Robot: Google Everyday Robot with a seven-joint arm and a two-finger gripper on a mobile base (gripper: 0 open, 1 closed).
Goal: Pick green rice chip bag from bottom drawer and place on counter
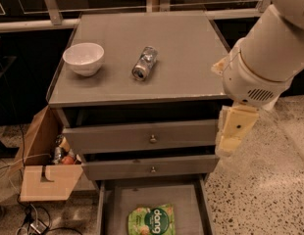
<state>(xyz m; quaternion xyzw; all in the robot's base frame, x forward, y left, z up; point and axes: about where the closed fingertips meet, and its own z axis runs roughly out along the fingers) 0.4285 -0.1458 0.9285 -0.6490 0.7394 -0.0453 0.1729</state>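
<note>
The green rice chip bag (152,221) lies flat on the floor of the bottom drawer (142,196), which is pulled open at the bottom edge of the view. The bag's lower part is cut off by the frame. The counter (186,48) is the grey top of the cabinet. My gripper (233,133) hangs from the white arm (269,48) just off the cabinet's right side, a little higher than the counter. It is above and to the right of the bag and holds nothing that I can see.
A white bowl (84,58) and a silver can (144,62) lying on its side sit on the counter. An open cardboard box (44,165) with small items stands left of the cabinet, with cables (34,219) on the floor. Speckled floor (269,190) lies to the right.
</note>
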